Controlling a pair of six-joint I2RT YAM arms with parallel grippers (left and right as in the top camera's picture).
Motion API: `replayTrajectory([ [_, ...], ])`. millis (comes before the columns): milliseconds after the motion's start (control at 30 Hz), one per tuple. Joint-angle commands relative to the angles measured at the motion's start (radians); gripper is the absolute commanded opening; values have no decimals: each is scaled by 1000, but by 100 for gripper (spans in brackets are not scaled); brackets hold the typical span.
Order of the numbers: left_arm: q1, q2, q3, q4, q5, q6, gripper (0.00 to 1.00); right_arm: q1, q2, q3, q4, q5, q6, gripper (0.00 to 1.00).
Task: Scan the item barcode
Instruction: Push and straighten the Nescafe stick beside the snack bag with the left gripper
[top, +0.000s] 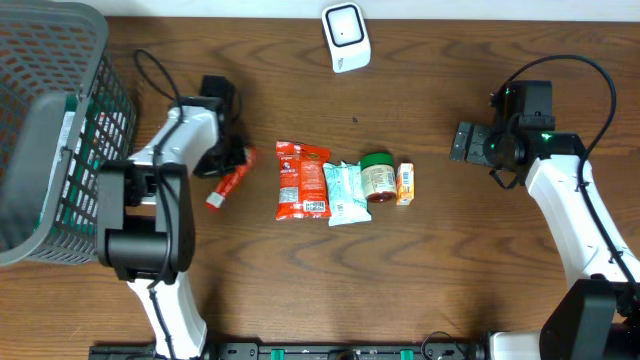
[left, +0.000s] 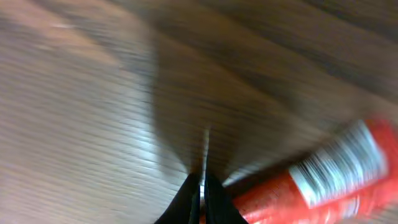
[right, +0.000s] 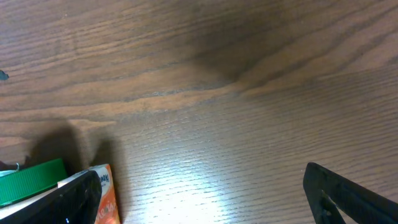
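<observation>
A red tube (top: 229, 182) with a white label lies on the table left of the row of items. In the left wrist view the red tube (left: 292, 193) is blurred beside my fingers, its barcode label (left: 339, 165) facing up. My left gripper (top: 236, 156) (left: 203, 179) is shut at the tube's upper end, its jaws pressed together with nothing clearly between them. The white scanner (top: 345, 37) stands at the far edge. Out to the right, my right gripper (top: 466, 142) (right: 202, 193) is open and empty over bare wood.
A red packet (top: 302, 180), a pale teal packet (top: 345, 192), a green-lidded jar (top: 377, 177) and a small orange box (top: 405, 184) lie in a row mid-table. The jar lid (right: 28, 180) and box (right: 107, 196) show by my right gripper's left finger. A mesh basket (top: 50, 130) stands far left.
</observation>
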Motion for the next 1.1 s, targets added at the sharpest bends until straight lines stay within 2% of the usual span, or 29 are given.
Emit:
replayTrajectory([
  [0, -45, 8, -24, -2, 37, 2, 7, -3, -15, 12, 0, 8, -7, 99],
  [133, -52, 8, -24, -3, 24, -36, 8, -3, -15, 12, 0, 8, -7, 99],
  [300, -41, 8, -24, -3, -143, -36, 8, -3, -15, 12, 0, 8, -7, 99],
  [400, -29, 8, -24, -7, -178, -43, 9, -3, -15, 12, 0, 8, -7, 99],
  [600, -11, 8, -24, -111, -171, -163, 10, -3, -15, 12, 0, 8, -7, 99],
  [800, -13, 8, -24, -216, -7, -167, 11, -3, -15, 12, 0, 8, -7, 99],
  [1067, -12, 8, -22, -190, -4, -150, 11, -3, -15, 12, 0, 8, -7, 99],
])
